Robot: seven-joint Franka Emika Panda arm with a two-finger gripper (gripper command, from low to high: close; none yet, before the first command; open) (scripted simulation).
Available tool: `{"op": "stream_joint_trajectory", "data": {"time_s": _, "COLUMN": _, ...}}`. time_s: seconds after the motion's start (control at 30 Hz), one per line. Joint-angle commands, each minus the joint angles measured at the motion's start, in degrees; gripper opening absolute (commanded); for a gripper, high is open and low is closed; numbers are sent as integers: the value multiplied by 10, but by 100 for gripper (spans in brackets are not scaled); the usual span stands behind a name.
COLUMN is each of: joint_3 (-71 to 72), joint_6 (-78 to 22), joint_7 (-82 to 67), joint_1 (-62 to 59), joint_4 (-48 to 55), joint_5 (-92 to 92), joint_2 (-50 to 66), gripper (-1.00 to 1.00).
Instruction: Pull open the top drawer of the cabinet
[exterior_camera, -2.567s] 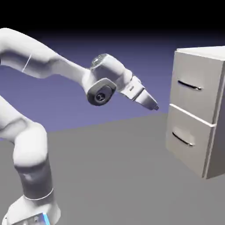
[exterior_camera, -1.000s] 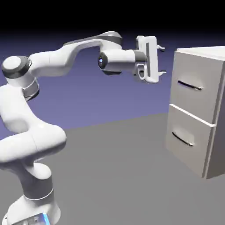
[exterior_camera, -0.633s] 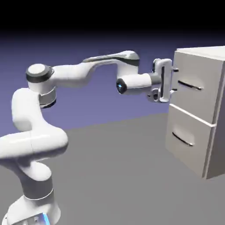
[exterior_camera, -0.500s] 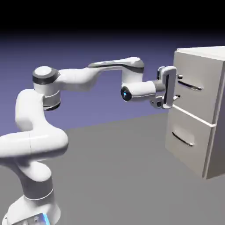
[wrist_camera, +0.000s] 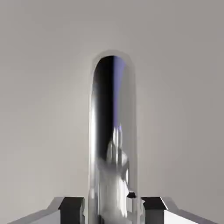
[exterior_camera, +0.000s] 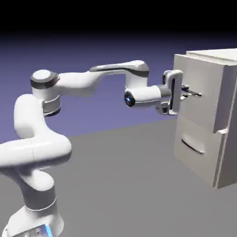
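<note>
The exterior view shows that the top drawer (exterior_camera: pixel 203 88) stands a little out from the cabinet (exterior_camera: pixel 227 162), above the closed lower drawer (exterior_camera: pixel 196 132); the hand view cannot show this, because the drawer's front fills it. The hand view shows instead the claw (wrist_camera: pixel 113 211) pinching the handle (wrist_camera: pixel 113 131), one fingertip on each side, which in the exterior view is small and hard to make out. The near end of the handle is cut off at the hand view's bottom edge, and the cabinet is cut off at the exterior view's right. The handle is shiny like polished metal, rounded at its end, with dark and violet reflections. The drawer fronts are smooth, flat and grey-beige.
</note>
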Motion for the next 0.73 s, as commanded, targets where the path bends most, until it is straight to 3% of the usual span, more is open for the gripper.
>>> {"op": "stream_joint_trajectory", "data": {"time_s": 0.0, "joint_3": -8, "joint_6": -3, "joint_7": -1, "joint_1": 19, "joint_4": -21, "joint_5": -2, "joint_2": -1, "gripper": -100}}
{"op": "stream_joint_trajectory", "data": {"time_s": 0.57, "joint_3": -145, "joint_6": 35, "joint_7": 11, "joint_1": 366, "joint_4": -318, "joint_5": -58, "joint_2": -64, "gripper": -100}}
{"op": "stream_joint_trajectory", "data": {"time_s": 0.6, "joint_3": -145, "joint_6": 35, "joint_7": 11, "joint_1": 366, "joint_4": -318, "joint_5": -58, "joint_2": -64, "gripper": 100}}
{"op": "stream_joint_trajectory", "data": {"time_s": 0.7, "joint_3": -158, "joint_6": 53, "joint_7": 16, "joint_1": 407, "joint_4": -342, "joint_5": -69, "joint_2": -75, "gripper": 100}}
